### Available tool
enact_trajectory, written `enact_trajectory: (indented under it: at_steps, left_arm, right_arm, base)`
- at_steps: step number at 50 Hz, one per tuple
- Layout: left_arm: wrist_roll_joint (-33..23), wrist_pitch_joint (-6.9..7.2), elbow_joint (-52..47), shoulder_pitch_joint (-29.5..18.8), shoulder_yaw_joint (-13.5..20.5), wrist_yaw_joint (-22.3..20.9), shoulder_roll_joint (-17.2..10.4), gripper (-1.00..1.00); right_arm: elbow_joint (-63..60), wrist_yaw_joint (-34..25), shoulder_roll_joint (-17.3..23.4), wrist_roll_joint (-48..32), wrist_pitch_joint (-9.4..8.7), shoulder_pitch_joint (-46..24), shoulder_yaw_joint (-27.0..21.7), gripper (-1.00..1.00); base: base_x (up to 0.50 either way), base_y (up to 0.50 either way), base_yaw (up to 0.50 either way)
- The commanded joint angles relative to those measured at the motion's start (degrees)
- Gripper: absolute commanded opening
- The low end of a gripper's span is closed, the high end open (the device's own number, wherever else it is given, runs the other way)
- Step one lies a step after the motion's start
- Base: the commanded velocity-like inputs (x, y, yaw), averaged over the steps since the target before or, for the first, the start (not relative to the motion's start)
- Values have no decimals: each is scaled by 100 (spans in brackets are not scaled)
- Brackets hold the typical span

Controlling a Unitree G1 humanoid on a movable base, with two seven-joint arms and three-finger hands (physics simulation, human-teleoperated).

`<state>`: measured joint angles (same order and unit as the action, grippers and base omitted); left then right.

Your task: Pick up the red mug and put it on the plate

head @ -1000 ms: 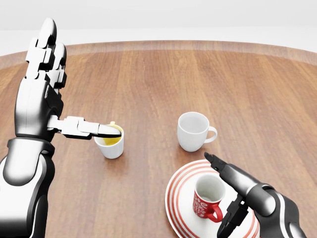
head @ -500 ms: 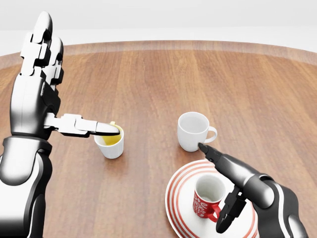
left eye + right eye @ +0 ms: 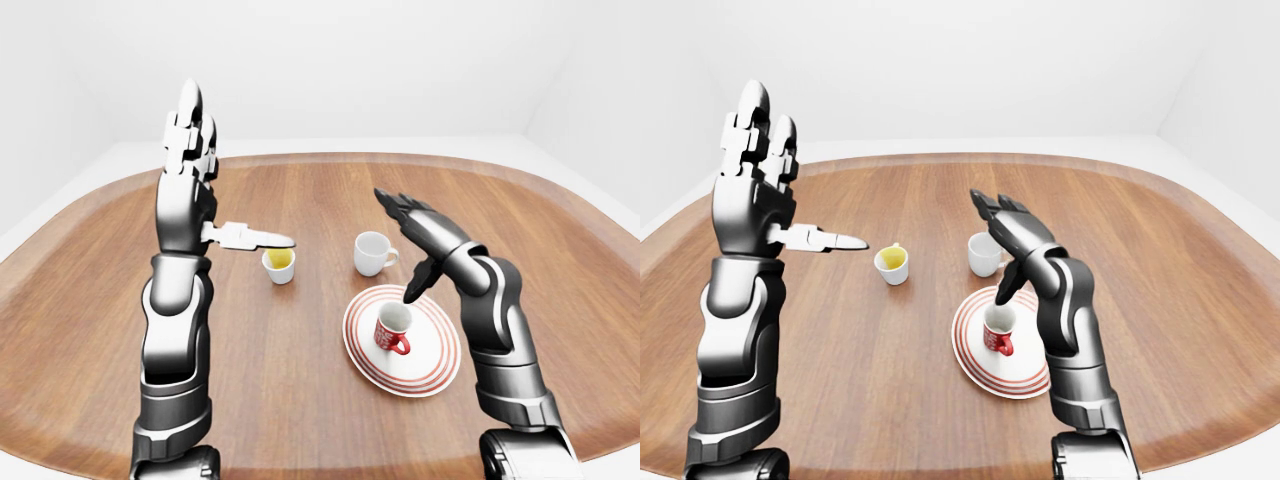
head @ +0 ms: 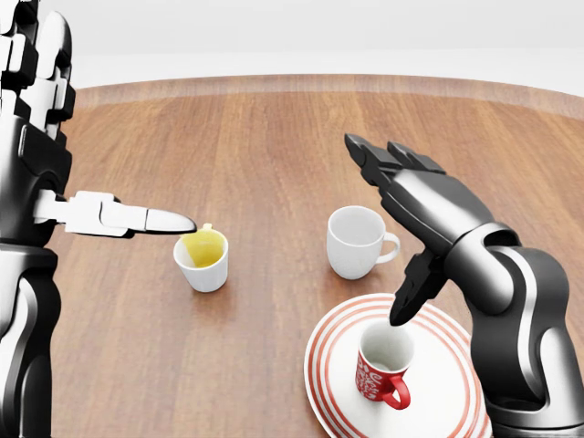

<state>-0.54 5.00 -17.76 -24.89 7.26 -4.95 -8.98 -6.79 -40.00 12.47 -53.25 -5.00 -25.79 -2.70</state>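
Observation:
The red mug (image 4: pixel 383 369) stands upright on the red-striped white plate (image 4: pixel 447 383) at the lower right of the head view, its handle toward the bottom. My right hand (image 4: pixel 401 237) is open and raised above the mug, one finger (image 4: pixel 411 290) pointing down just over its rim, apart from it. My left hand (image 4: pixel 55 137) is open and held upright at the left, its thumb (image 4: pixel 137 219) sticking out toward a yellow-filled white cup (image 4: pixel 203 258). Both arms also show in the left-eye view, where the mug (image 3: pixel 391 328) sits on the plate (image 3: pixel 430 350).
An empty white mug (image 4: pixel 356 241) stands just above the plate, handle to the right. The small white cup with yellow inside stands left of it. The round wooden table (image 3: pixel 300 400) has a raised rim; white walls lie beyond.
My right hand has let go of the red mug's side and lifted up and away above it. My left hand has drawn up and to the left. The mug stays on the plate.

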Motion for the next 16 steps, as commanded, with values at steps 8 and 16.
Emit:
enact_trajectory:
  at_steps: [8, 16]
  left_arm:
    - [123, 0, -322, -122, 107, 6, -133, 100]
    - [183, 0, -528, -201, 174, -5, -204, 100]
  right_arm:
    - [-680, 0, 177, -93, 0, -1256, -142, 100]
    - [-862, 0, 350, 44, 0, -1722, -147, 100]
  base:
    - [0, 0, 0]
    - [0, 0, 0]
